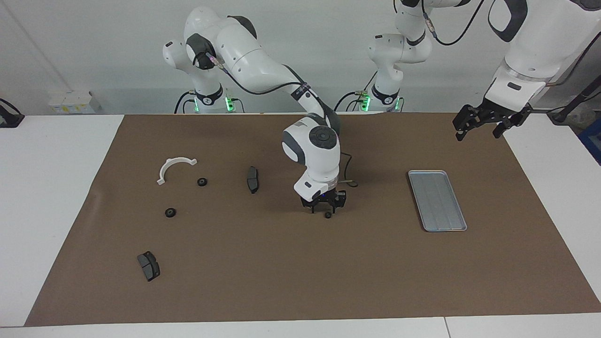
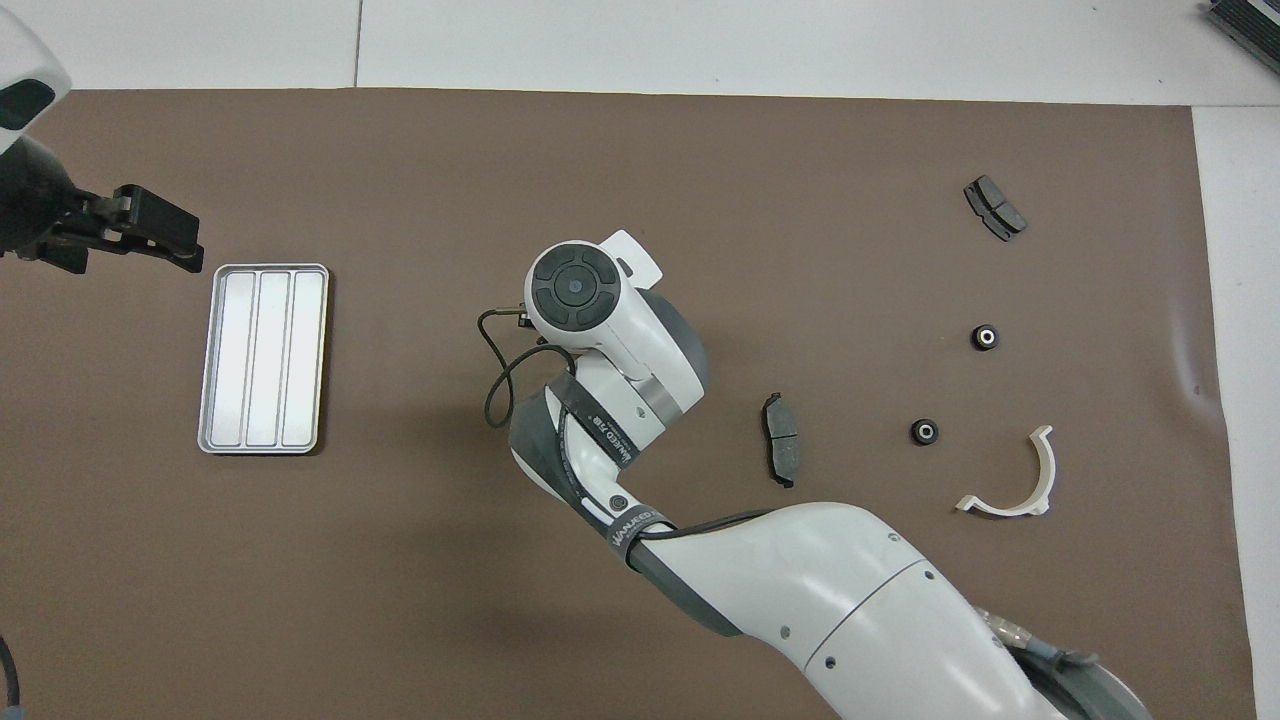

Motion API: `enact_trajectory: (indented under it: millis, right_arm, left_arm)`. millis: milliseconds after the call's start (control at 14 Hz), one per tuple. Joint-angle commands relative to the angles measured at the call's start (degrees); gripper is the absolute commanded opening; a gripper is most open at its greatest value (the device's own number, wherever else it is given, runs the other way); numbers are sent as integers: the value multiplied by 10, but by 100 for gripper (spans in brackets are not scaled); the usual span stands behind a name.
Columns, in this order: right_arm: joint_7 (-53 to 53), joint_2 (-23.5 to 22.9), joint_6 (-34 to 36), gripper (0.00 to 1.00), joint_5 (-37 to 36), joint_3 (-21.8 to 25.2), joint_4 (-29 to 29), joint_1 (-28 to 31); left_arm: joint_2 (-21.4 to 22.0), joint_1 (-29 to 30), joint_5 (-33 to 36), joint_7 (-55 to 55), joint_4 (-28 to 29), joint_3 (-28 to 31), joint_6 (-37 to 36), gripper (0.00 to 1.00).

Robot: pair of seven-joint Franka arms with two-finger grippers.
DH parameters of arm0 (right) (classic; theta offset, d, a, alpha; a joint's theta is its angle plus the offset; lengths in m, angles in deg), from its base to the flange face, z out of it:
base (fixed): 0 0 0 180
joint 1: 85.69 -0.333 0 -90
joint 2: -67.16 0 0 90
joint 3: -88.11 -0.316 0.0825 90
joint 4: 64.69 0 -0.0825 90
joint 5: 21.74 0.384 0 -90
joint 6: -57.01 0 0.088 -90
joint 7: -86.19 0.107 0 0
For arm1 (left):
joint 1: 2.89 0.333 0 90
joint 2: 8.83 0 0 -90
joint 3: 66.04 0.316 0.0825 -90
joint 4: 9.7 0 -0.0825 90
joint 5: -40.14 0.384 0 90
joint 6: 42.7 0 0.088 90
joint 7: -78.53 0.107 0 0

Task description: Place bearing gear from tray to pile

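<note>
While right jaws [image 1: 325, 210] hang low, gear [image 1: 327, 215] just beneath on mat

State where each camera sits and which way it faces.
Facing view: high across the table, looking at the robots; both bases and the whole right arm show, right gripper low at a small black gear, left gripper, jaws open, raised over the brown mat near the tray.
Overhead view: high above the robots' end, looking steeply down; the right arm enters from the bottom and hides its gripper, the left gripper shows at the edge.
Shared: tray, white half-ring bracket, brake pads, two other gears, seen half a turn apart.
</note>
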Motion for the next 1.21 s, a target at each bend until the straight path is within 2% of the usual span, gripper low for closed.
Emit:
enact_trajectory:
  millis: [0, 285, 427, 570, 641, 926, 1140]
  right_arm:
    - [16, -16, -8, 37, -15, 3, -20, -3]
    - [15, -15, -7, 16, -22, 5, -21, -2]
    - [14, -4, 2, 1, -35, 4, -20, 5]
    - [14, 17, 6, 0, -35, 7, -9, 14]
    - [10, 32, 9, 0, -35, 7, 12, 27]
    - [-6, 145, -7, 0, -29, 4, 166, 85]
    - [-76, 235, -63, 0, -19, 2, 304, 144]
  left_arm:
    - [-13, 26, -34, 7, -3, 1, 11, 100]
    - [-20, 27, -31, 4, -2, 1, 11, 100]
    - [-19, 27, -31, 3, -3, 0, 12, 100]
    - [-19, 27, -31, 3, -3, -1, 15, 100]
    - [-19, 27, -31, 2, -3, -1, 14, 100]
    - [-16, 27, -31, 4, -5, 0, 21, 100]
    - [-12, 25, -26, 7, -3, 0, 10, 100]
